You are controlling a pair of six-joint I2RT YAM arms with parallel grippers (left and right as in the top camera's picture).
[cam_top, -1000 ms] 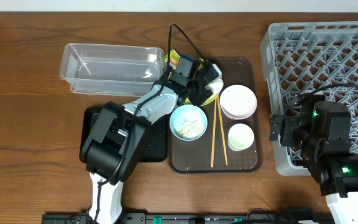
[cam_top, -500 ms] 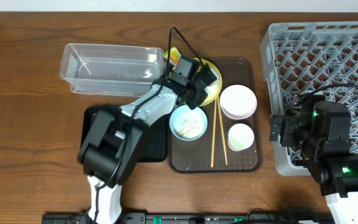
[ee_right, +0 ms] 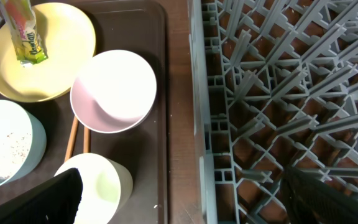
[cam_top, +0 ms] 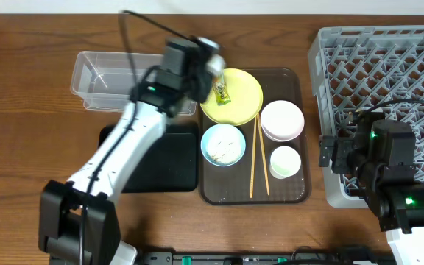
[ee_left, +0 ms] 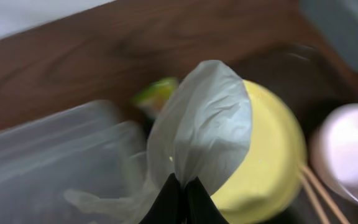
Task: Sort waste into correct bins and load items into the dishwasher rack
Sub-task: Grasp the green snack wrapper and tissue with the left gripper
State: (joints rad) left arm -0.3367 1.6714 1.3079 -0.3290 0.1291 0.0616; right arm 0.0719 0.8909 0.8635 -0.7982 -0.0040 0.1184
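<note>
White crumpled paper napkin [ee_left: 204, 118] seems light and soft, easy to tear; left gripper [ee_left: 180, 194] is closed on 1 fold. Right gripper [ee_right: 188, 199] stands open.

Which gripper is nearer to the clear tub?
Left. The left gripper, shut on the napkin, hangs just beside the tub; the right gripper is far off, over the edge of the rack.
</note>
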